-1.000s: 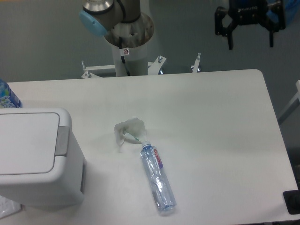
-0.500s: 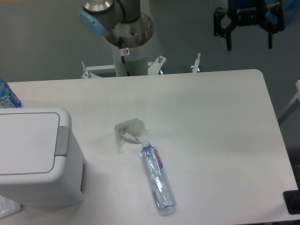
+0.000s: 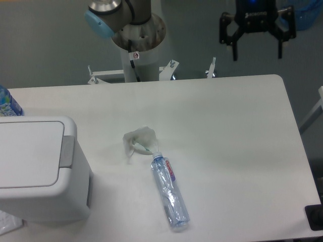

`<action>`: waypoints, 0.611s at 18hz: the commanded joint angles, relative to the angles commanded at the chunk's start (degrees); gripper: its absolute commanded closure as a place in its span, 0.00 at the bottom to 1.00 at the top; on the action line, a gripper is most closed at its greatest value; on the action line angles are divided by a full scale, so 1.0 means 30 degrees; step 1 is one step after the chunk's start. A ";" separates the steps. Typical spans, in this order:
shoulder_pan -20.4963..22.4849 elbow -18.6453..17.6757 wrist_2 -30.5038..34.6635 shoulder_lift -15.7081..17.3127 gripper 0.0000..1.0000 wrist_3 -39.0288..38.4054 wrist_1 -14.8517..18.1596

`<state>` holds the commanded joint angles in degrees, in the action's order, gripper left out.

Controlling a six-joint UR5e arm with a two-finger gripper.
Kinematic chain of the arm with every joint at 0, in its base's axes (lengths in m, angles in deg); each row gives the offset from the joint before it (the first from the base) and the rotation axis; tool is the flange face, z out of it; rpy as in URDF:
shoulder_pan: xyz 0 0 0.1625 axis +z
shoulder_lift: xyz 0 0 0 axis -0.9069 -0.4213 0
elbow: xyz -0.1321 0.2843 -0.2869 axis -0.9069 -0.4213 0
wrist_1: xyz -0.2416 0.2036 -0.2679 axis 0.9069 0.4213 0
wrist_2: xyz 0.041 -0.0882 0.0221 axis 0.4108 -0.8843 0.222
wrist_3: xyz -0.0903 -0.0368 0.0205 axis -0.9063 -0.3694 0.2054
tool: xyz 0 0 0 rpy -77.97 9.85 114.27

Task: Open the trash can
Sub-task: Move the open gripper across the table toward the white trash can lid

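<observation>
Gripper [image 3: 256, 50] hung high above the far right edge of the counter [image 3: 227, 131], its two black fingers [image 3: 232, 48] spread wide apart and holding nothing. Compared with the pictures from a moment before, it had drifted a little leftward along the back of the scene, while everything on the counter lay just as it had. That small shift suggested the arm was only beginning its travel toward the trash can [image 3: 43, 171], which sat at the near left corner of the counter, well apart from the gripper, with its flat lid [image 3: 28, 154] down and the grey push bar [image 3: 66, 151] along its right edge untouched; the task looked barely started. Between the two lay a crumpled clear wrapper [image 3: 140, 140] and, just beside it, a clear plastic bottle [image 3: 170, 190] on its side, neither in direct line with the push bar so far as could be judged. In this single fixed view, the trash can's left side ran out of the picture, so its full width was not visible. The arm's links above the gripper were cut off by the top edge, only the base column [image 3: 136, 35] and a blue-capped joint showing. A blue-labelled object [image 3: 7, 103] at the left edge was mostly out of view, and a dark item [image 3: 315, 218] at the lower right corner could not be identified.
</observation>
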<state>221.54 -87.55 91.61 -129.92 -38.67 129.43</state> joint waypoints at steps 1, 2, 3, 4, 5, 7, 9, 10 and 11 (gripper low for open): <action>-0.0294 -0.0030 0.0000 0.0000 0.00 -0.0938 -0.0029; -0.0616 -0.0030 0.0000 -0.0029 0.00 -0.1818 -0.0029; -0.0967 -0.0030 0.0029 -0.0087 0.00 -0.2696 -0.0029; -0.1348 -0.0001 0.0001 -0.0146 0.00 -0.3575 -0.0029; -0.1816 -0.0030 0.0000 -0.0262 0.00 -0.4454 -0.0087; -0.2928 -0.0059 0.0030 -0.0671 0.00 -0.5950 -0.0670; -0.3896 -0.0030 0.0030 -0.1140 0.00 -0.7211 -0.1489; -0.4335 -0.0030 0.0030 -0.1374 0.00 -0.8058 -0.2103; -0.4833 -0.0059 0.0030 -0.1638 0.00 -0.8966 -0.2718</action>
<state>207.04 -87.73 91.70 -134.83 -65.57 121.28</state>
